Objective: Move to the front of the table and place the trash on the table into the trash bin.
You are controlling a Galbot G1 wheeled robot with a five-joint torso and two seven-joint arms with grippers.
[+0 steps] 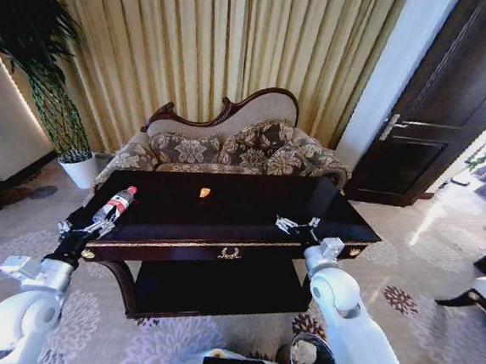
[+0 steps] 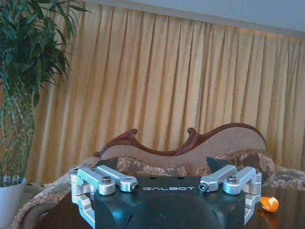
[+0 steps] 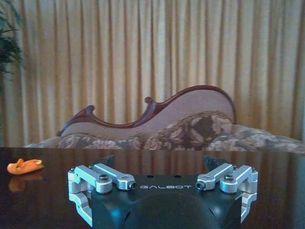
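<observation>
In the head view the trash bin (image 1: pixel 312 363) is cut off by the lower picture edge and partly hidden behind the right arm. The orange piece (image 1: pixel 205 192) on the table (image 1: pixel 249 212) is a scrap of peel. Both wrist views show the fingers on either side of the gripper bodies. The potted plant (image 2: pixel 19 90) is cut off at the edge.

My table (image 1: pixel 247 233) stands directly before me, the sofa (image 1: pixel 229 151) behind it. On the tabletop, the bottle (image 1: pixel 115 204) lies at the left end, the small peel scrap (image 1: pixel 205 192) near the middle toward the back. My left gripper (image 1: pixel 81 230) sits at the table's front left corner, just before the bottle; my right gripper (image 1: pixel 297 227) over the front right. The trash bin (image 1: pixel 314 361) stands on the floor below my right arm.
</observation>
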